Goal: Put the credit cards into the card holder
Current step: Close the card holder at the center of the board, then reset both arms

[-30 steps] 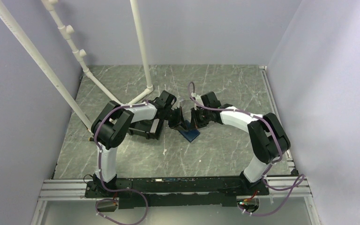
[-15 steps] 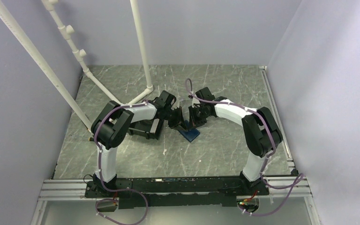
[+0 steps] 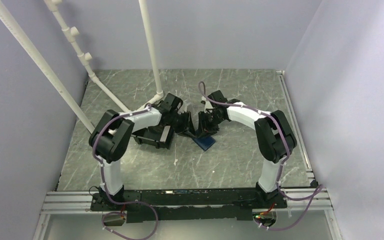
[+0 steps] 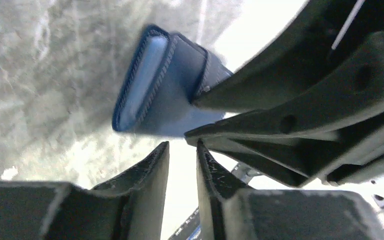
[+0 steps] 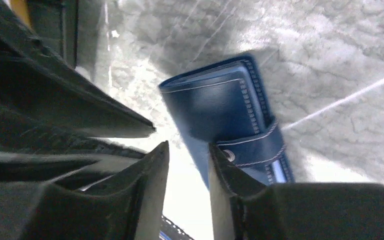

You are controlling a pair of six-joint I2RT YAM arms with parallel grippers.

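Observation:
The card holder, a small dark navy wallet, lies flat on the marbled table just in front of both grippers. The left wrist view shows the card holder edge-on, with a lighter blue strip in its mouth. In the right wrist view the card holder has its snap tab closed across it. My left gripper and my right gripper face each other tip to tip above the holder's far end. Each is slightly open with nothing between its fingers. The credit cards are hidden.
A black bin sits under the left forearm, just left of the grippers. White pipes rise from the table's back left. An orange-yellow sliver shows at the top left of the right wrist view; I cannot tell what it is.
Both arms have swung their elbows leftward, and the two grippers have opened slightly over the holder's far end. The card holder has shifted slightly to the right.

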